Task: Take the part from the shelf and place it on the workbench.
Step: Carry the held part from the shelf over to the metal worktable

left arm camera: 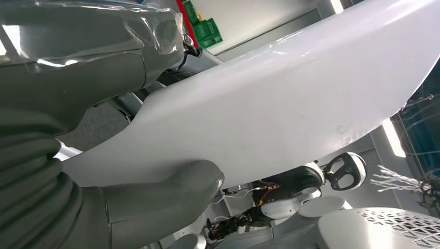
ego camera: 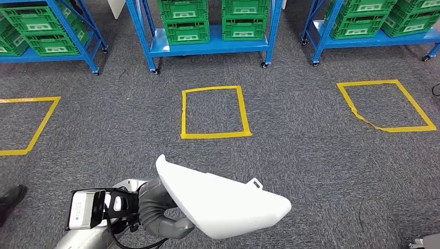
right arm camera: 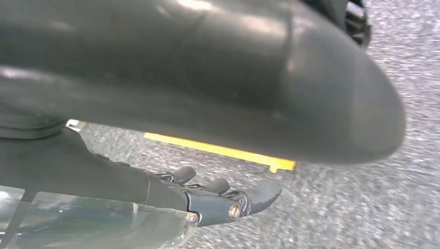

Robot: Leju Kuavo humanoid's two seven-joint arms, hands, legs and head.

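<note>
Thick grey thumb [left arm camera: 171, 189] under, fingers [left arm camera: 93, 62] over: the left hand [ego camera: 158, 210] grips the white curved panel [ego camera: 220, 199] above grey carpet [ego camera: 311, 155]. Right hand [right arm camera: 207, 199] holds nothing, fingers slightly apart (hanging over yellow floor tape [right arm camera: 218, 150]). Beyond, blue shelves [ego camera: 207, 47] with green crates [ego camera: 187, 21]

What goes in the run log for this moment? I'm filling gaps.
left hand grips white part | right hand holds nothing, fingers apart | green crates on blue shelves ahead

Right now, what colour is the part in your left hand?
White, glossy; the part shows best in the head view.
</note>
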